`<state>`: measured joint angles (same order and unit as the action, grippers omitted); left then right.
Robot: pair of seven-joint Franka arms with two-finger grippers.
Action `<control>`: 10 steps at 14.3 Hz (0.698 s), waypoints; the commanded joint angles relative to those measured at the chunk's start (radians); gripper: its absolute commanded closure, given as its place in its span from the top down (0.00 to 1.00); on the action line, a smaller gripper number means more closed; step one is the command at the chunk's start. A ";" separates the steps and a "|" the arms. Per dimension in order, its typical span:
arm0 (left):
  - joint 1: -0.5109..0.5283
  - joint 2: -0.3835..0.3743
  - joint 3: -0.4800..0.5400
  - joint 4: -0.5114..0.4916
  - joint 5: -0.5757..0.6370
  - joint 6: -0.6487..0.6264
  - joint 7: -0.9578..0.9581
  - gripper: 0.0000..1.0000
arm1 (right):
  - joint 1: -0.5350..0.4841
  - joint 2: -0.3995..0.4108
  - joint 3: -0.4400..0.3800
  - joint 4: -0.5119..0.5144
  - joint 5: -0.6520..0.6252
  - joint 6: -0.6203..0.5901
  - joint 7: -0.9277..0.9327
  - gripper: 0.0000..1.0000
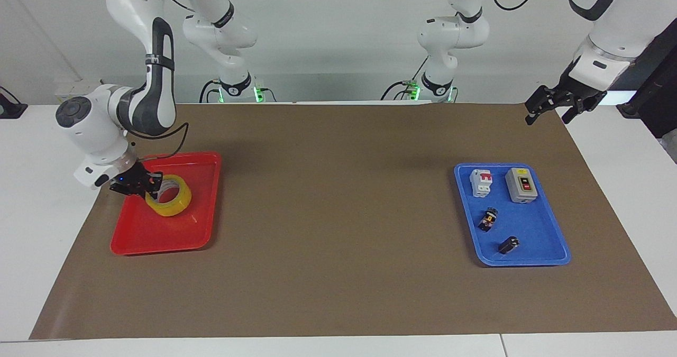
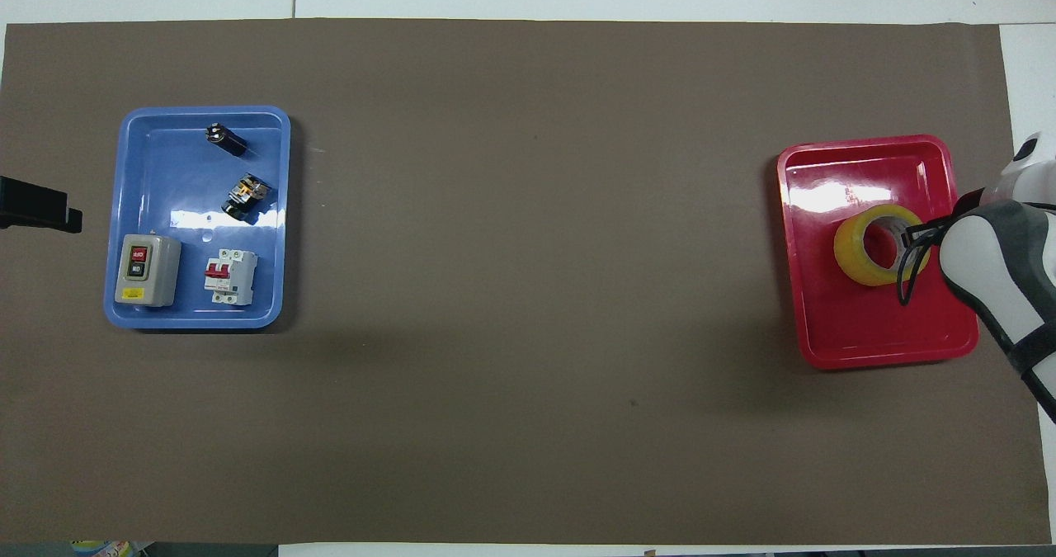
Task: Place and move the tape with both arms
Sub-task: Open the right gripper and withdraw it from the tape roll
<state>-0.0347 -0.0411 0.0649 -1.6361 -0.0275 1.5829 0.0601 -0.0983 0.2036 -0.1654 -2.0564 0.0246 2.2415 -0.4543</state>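
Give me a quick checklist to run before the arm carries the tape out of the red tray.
1. Right tool shut on the wall of the tape: ok.
2. Tape lifted off the floor of the red tray: cannot tell.
3. Left tool open, waiting above the middle of the mat's edge at the left arm's end: ok.
4. Blue tray well apart from both tools: ok.

Right pincer (image 1: 151, 185) clamped, left pincer (image 1: 550, 108) splayed
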 commanded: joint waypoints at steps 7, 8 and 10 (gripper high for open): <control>-0.002 -0.017 0.003 -0.024 -0.011 0.020 0.006 1.00 | 0.008 -0.023 0.009 -0.001 -0.003 -0.003 -0.009 1.00; -0.002 -0.017 0.003 -0.024 -0.011 0.020 0.006 1.00 | 0.009 -0.030 0.015 0.019 -0.002 -0.034 -0.004 1.00; -0.002 -0.019 0.003 -0.024 -0.011 0.019 0.006 1.00 | 0.018 -0.053 0.018 0.088 0.003 -0.133 -0.001 1.00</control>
<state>-0.0347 -0.0411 0.0649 -1.6361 -0.0275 1.5829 0.0601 -0.0833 0.1828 -0.1563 -2.0265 0.0247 2.2008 -0.4543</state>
